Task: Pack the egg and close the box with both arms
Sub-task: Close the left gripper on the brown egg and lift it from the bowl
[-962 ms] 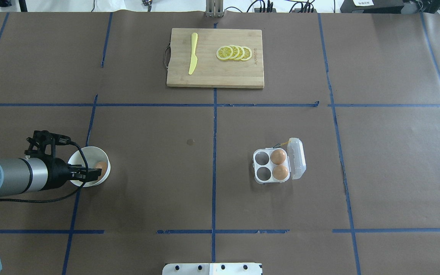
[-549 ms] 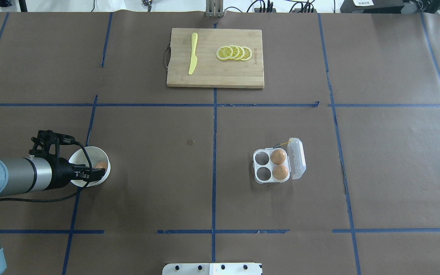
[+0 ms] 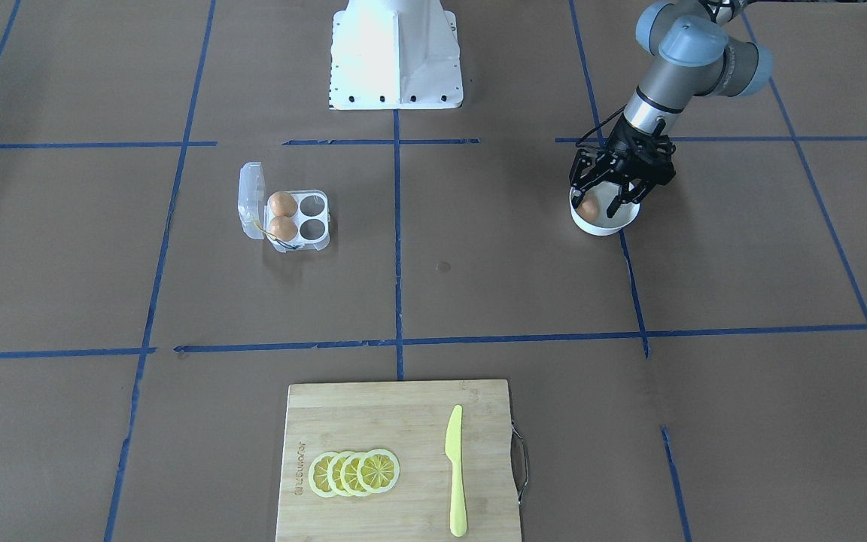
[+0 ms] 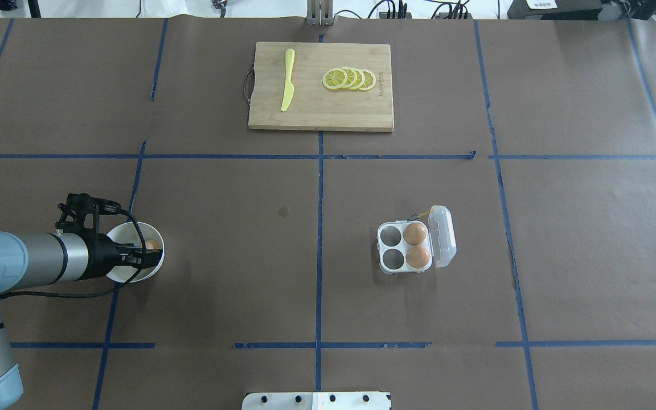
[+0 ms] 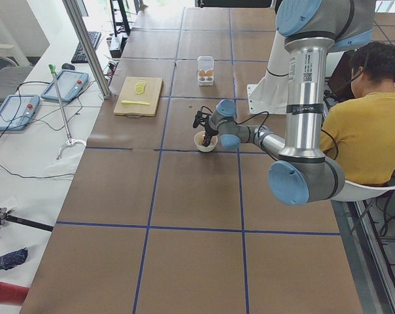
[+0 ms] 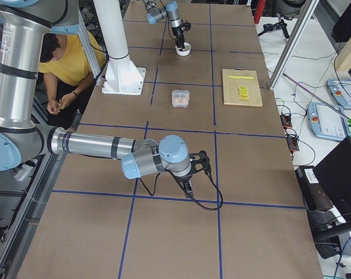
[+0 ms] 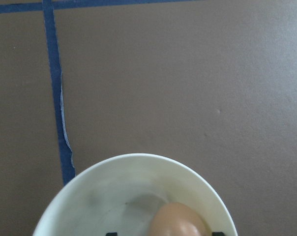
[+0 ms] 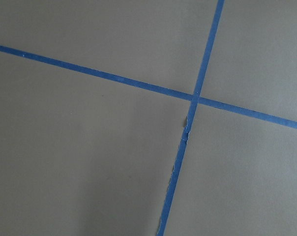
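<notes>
The egg (image 3: 589, 209) lies in a round white bowl (image 3: 619, 225), smooth, matt and brown-orange, set against the bowl's wall rather than at its middle. The left gripper (image 3: 603, 205) is lowered into the bowl with its black fingers spread apart. In the left wrist view their tips are seen on either side of the egg, and contact with the shell does not appear to be made, though only the very tips show. The bowl's inside is glossy, with faint grey smudges.

The box (image 3: 305, 226) stands well apart from the bowl on the brown paper-covered table (image 3: 479, 286), which is marked off by blue tape lines. It is made of thin clear plastic (a fine yellow band runs by its hinge), and its lid is swung open to one side. Two like brown eggs are seated in the two cells next to the lid. The other two cells show as clear round hollows.

A maker's mark is printed along one short edge of the bamboo cutting board (image 3: 403, 421), too small to be read. Overlapping lemon slices (image 3: 354, 472) and a yellow plastic knife (image 3: 456, 474) are laid on it.

The right gripper (image 6: 187, 187) is held over a tape crossing. Whether its fingers are apart or together cannot be told.
</notes>
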